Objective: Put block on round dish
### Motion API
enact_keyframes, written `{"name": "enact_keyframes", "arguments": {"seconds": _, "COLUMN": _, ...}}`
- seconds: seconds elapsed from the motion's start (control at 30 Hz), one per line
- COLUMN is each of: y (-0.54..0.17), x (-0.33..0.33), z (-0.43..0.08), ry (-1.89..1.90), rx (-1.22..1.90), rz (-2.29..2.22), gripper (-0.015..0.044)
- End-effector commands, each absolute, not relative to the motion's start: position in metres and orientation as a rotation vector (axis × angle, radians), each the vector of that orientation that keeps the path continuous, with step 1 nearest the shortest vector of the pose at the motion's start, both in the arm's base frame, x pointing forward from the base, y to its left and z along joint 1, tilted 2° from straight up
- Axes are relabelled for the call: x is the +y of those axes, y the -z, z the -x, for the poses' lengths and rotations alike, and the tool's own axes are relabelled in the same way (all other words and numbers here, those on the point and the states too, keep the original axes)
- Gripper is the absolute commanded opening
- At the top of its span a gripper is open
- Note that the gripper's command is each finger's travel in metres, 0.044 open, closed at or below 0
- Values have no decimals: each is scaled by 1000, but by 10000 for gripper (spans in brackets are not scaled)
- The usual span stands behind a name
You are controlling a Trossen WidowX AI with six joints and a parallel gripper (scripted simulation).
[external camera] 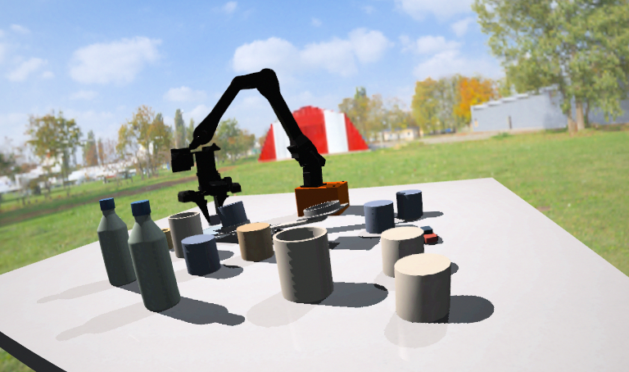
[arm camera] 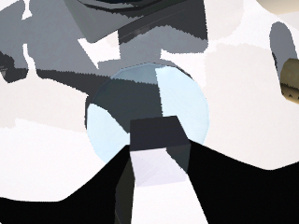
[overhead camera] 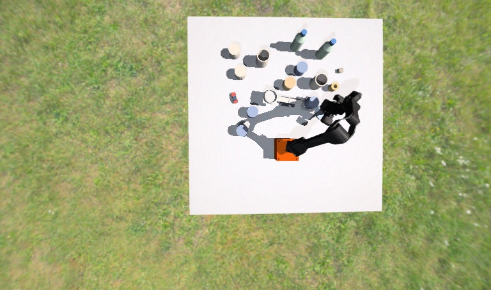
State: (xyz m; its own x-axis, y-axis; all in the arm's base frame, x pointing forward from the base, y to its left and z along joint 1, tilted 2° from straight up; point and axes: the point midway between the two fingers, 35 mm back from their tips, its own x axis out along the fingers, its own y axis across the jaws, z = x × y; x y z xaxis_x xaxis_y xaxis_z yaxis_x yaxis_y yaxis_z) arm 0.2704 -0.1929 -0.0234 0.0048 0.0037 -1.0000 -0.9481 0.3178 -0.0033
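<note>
Gripper [arm camera: 159, 162] closed on block [arm camera: 160, 149], hanging just above pale dish [arm camera: 187, 103] on worktop [overhead camera: 289, 185]. Held low and centred so block drops inside rim. Dark cup [overhead camera: 311, 102] beside dish, not above it.

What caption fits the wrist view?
Gripper shut on the grey block, poised above the pale-blue round dish.

A black arm [external camera: 260, 103] is seen arching from an orange base [external camera: 323, 195] at centre frame. Its fingers [external camera: 202, 204] are pointed down, closed on a small block [external camera: 214, 219] just left of a dark cup [external camera: 233, 213] on the white surface [external camera: 510, 265].
</note>
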Motion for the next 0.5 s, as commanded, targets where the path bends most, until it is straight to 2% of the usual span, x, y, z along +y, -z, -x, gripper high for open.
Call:
{"name": "enact_keyframes", "arguments": {"seconds": 0.0, "y": 32, "x": -192, "z": -269, "ry": -978, "rx": 1342, "rz": 963, "gripper": 0}}
{"name": "enact_keyframes", "arguments": {"seconds": 0.3, "y": 44, "x": -192, "z": -269, "ry": -978, "rx": 1342, "rz": 963, "gripper": 0}}
{"name": "enact_keyframes", "arguments": {"seconds": 0.47, "y": 37, "x": -193, "z": -271, "ry": -966, "rx": 1338, "rz": 968, "gripper": 131}}
